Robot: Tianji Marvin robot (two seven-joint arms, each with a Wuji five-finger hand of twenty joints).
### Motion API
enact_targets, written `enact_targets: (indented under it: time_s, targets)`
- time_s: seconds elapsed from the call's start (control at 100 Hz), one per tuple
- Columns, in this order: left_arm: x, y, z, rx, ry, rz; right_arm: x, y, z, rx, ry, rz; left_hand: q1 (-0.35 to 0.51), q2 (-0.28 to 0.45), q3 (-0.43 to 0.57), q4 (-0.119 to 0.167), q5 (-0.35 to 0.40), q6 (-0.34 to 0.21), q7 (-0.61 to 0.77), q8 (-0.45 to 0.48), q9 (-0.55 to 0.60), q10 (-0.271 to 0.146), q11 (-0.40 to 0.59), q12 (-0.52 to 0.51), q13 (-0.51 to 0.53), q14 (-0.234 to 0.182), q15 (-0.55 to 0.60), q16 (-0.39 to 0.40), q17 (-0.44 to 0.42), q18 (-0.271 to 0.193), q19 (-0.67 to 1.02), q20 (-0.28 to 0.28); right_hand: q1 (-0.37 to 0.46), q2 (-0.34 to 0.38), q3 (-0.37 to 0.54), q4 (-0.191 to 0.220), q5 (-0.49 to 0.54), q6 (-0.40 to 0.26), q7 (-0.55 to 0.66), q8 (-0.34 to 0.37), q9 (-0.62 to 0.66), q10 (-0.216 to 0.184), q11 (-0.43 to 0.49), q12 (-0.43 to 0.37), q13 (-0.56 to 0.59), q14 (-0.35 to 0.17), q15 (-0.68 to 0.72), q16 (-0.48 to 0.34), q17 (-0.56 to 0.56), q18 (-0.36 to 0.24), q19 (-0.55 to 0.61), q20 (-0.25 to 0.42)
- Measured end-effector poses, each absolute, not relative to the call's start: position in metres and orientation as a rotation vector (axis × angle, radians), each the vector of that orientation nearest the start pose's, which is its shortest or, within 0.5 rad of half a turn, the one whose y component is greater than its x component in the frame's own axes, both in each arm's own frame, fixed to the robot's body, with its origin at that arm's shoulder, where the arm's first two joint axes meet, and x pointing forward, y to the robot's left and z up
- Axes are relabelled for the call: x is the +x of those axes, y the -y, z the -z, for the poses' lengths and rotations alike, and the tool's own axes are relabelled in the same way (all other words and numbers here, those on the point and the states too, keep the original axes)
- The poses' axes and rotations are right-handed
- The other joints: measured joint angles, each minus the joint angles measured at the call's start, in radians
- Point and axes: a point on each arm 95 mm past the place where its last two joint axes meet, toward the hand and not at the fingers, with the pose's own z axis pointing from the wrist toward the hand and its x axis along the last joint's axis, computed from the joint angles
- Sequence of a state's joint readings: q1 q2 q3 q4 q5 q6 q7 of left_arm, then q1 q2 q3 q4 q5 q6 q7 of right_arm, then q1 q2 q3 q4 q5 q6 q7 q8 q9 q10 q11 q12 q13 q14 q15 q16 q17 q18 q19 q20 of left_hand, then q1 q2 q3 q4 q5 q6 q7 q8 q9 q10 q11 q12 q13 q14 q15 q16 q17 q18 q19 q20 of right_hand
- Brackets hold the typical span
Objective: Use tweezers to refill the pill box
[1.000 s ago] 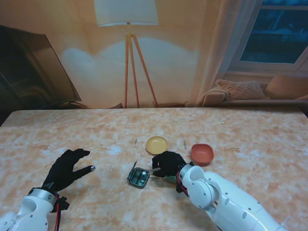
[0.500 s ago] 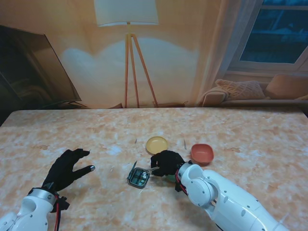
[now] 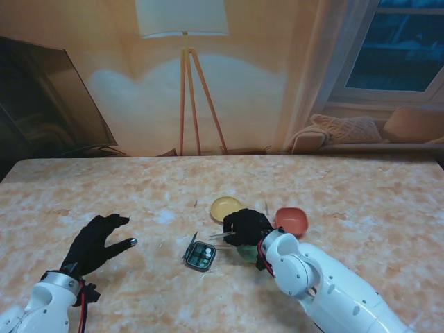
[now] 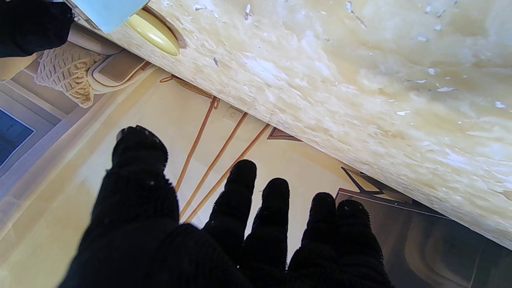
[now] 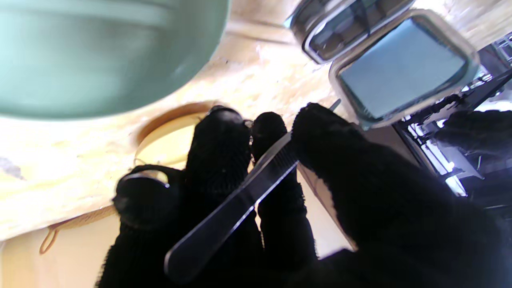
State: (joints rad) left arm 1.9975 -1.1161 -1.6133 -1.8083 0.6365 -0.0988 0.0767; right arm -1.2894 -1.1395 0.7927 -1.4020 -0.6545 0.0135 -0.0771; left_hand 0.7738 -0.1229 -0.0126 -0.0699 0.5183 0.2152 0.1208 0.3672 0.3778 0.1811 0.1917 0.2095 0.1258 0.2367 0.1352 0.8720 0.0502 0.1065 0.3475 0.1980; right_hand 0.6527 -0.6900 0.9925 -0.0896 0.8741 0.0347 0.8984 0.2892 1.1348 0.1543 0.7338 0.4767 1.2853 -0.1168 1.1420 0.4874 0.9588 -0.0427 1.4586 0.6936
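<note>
The small pill box (image 3: 201, 256) lies open on the marble table, its lid (image 3: 191, 245) tilted up on its left side; the right wrist view shows the pill box (image 5: 348, 24) and its lid (image 5: 404, 64) close up. My right hand (image 3: 244, 227) is shut on steel tweezers (image 3: 218, 236), whose tips point left, just right of the box and slightly farther from me. The right wrist view has the tweezers (image 5: 236, 204) pinched between thumb and fingers (image 5: 224, 160). My left hand (image 3: 97, 243) is held open above the table's left side, its fingers (image 4: 240, 200) spread.
A yellow dish (image 3: 225, 207) sits just beyond my right hand, a red-orange bowl (image 3: 292, 220) to its right, and a green bowl (image 3: 248, 252) partly under my right wrist. A thin grey mark in the marble lies between the yellow dish and red bowl.
My right hand has lifted and drawn back to the right, away from the pill box, with the tweezers in it. The left hand has not moved.
</note>
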Motion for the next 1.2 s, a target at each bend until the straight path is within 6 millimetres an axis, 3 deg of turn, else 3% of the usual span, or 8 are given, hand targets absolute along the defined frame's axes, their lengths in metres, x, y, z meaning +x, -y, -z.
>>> enact_targets:
  time_s: [0.52,0.89,1.2]
  targets:
    - [0.311,-0.095,0.326,-1.601,-1.098,1.608,0.422,-0.044,0.314,1.308,-1.465,-1.641,0.0,0.0,0.0,0.0,0.013,0.0,0.0,0.0,0.002,0.0,0.0,0.0,0.001,0.0,0.0,0.0,0.001,0.0,0.0,0.0,0.0,0.0,0.0,0.0,0.001,0.0,0.0,0.0,0.009,0.0,0.002,0.0,0.01,-0.002,0.014,0.0,0.01,0.0,0.011,0.0]
    - [0.313,-0.09,0.325,-1.595,-1.101,1.621,0.414,0.008,0.317,1.332,-1.411,-1.515,0.0,0.0,0.0,0.0,0.013,0.0,0.0,0.0,0.013,-0.01,0.001,0.0,0.001,0.0,0.0,0.0,0.002,0.0,0.0,0.0,0.0,0.0,-0.002,0.0,0.001,0.0,0.0,0.001,0.004,0.0,0.002,0.0,-0.003,0.01,0.029,0.0,-0.031,0.013,0.036,0.001]
    - [0.315,-0.086,0.326,-1.594,-1.108,1.63,0.409,0.035,0.322,1.347,-1.402,-1.421,0.0,0.0,0.0,0.0,0.013,0.0,0.0,0.0,0.013,-0.01,0.001,0.0,0.001,0.0,0.0,0.0,0.002,0.0,0.0,0.0,0.0,0.015,-0.019,0.0,0.001,-0.002,0.0,0.012,-0.021,0.0,0.002,0.001,-0.047,0.052,0.039,0.001,-0.115,0.046,0.047,0.001]
